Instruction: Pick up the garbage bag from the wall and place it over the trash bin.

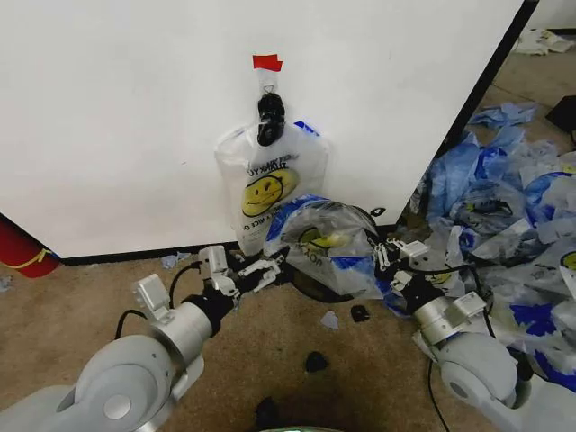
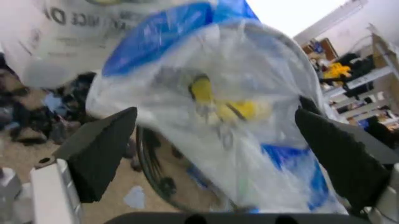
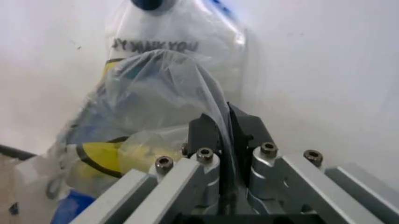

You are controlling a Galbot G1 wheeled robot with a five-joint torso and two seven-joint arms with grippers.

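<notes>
A see-through garbage bag [image 1: 326, 236] with a yellow smiley face and blue edges lies draped over the black trash bin [image 1: 310, 286], low against the wall. My right gripper [image 1: 385, 256] is shut on the bag's right edge; the right wrist view shows the thin plastic [image 3: 187, 79] pinched by the gripper [image 3: 221, 135]. My left gripper [image 1: 261, 269] stands open at the bag's left side. In the left wrist view the bag [image 2: 212, 93] sits just beyond the spread black fingers [image 2: 100, 154], above the bin's rim [image 2: 153, 172]. A second bag of the same kind [image 1: 267, 180] hangs on the wall behind.
A black clip [image 1: 270, 117] under red tape [image 1: 266, 62] holds the hanging bag. A heap of blue-and-clear bags [image 1: 513, 207] fills the floor at right. A red cylinder [image 1: 18, 247] stands far left. Small black scraps [image 1: 315, 362] lie on the carpet.
</notes>
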